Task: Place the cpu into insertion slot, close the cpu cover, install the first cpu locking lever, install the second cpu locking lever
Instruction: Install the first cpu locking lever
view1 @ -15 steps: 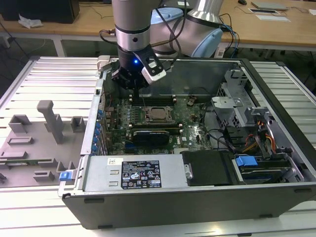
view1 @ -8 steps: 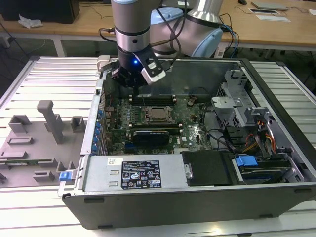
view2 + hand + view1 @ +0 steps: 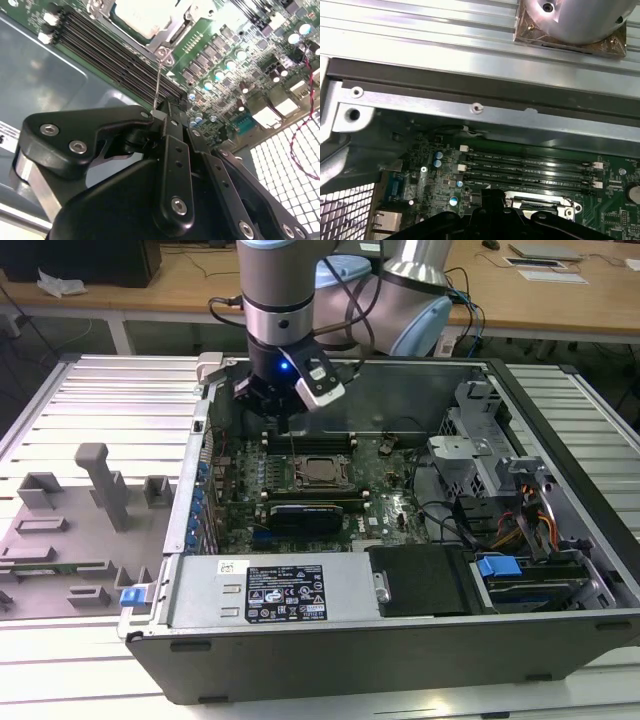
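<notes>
We see an open case (image 3: 400,665) lying on a slatted table (image 3: 90,390), its green board (image 3: 388,508) facing up. The slot (image 3: 165,54) sits near the middle of that board, and we place the rest from it.

The arm (image 3: 280,290) comes down over the board on the far side of the slot, toward the exterior view's left. A bank of long black memory slots (image 3: 115,47) runs just beside the slot, between it and the gripper (image 3: 161,111).

The cover (image 3: 175,29) lies flat on the slot. The cpu (image 3: 142,17) sits inside the slot and shows through the cover's window. In the exterior view the cpu (image 3: 322,471) is a dull square in its silvery frame, below the gripper (image 3: 284,424).

A thin wire lever (image 3: 157,82) rises from the slot's near corner and crosses the memory slots to the fingertips.

The jaws look drawn together, pinching the free end of the lever, with no gap between them that we can make out. The cpu is not between the jaws. It rests in the slot, apart from them, on the other side of the memory slots.

In the first wrist view the gripper (image 3: 490,200) hangs at the edge of the memory slots (image 3: 530,170).
</notes>
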Motion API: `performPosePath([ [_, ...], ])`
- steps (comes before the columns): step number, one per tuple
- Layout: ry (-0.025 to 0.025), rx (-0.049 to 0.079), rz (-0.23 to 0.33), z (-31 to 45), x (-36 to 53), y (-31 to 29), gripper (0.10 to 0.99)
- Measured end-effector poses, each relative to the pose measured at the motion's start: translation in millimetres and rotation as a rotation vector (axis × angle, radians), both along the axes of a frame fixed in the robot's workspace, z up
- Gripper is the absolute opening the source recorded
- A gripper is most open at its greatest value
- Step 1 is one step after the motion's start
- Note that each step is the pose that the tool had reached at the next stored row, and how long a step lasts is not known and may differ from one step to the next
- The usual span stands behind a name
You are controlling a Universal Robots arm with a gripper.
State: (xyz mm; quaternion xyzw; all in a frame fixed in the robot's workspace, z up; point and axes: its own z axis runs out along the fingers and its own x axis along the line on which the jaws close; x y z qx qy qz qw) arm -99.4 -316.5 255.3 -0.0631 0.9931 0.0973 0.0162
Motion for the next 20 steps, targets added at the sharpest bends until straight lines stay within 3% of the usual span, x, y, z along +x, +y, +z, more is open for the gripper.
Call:
performPosePath([
  [20,0.0010,0.000,-0.011,-1.7,49.5,0.0,0.106],
])
